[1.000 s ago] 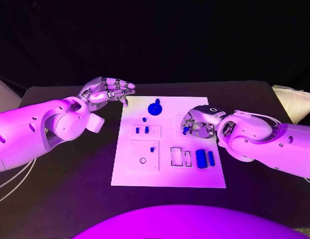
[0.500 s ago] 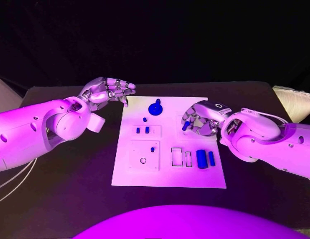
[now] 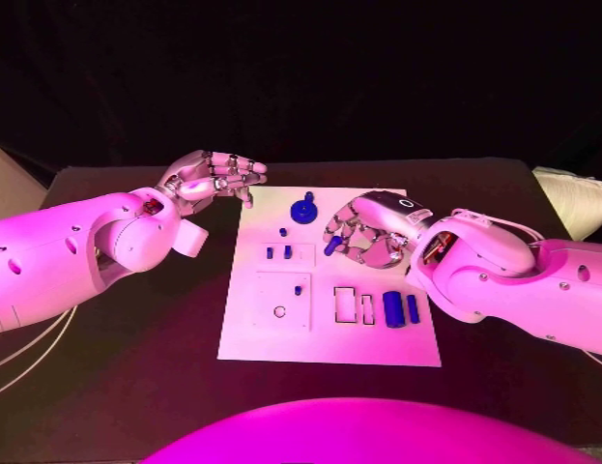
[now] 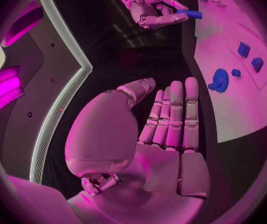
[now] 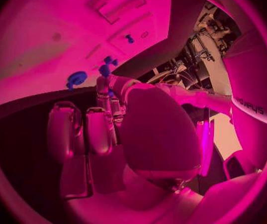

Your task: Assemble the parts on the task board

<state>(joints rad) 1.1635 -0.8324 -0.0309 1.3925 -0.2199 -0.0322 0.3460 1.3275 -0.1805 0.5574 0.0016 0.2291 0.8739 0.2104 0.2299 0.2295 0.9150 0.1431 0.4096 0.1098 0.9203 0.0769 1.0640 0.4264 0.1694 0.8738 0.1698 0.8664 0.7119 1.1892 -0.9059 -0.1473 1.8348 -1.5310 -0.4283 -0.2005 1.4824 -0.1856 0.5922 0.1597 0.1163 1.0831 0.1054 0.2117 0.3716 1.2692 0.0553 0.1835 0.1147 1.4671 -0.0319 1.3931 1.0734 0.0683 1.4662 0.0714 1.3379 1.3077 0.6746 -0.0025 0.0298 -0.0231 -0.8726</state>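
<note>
board: white task board (image 3: 329, 343) lying flat mid-table, long way running away from the robot
knob part: round blue piece (image 3: 302, 208) near the far edge
small pegs: two blue ones (image 3: 280, 252) side by side
blocks: two upright-ish blue bars (image 3: 400, 308) by the right edge
held part: blue peg (image 3: 332, 246) pinched in the right hand (image 3: 367, 235), above the board

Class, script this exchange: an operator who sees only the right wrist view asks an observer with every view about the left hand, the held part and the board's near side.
Operator: What is the left hand doing?
Observer: The left hand hovers off the task board's far left corner, holding nothing.
Operator: How does my part sit?
Observer: The right hand pinches a blue part that juts out past its fingertips.
Operator: What's at the near right?
Observer: Two long blue parts lie side by side.
</note>
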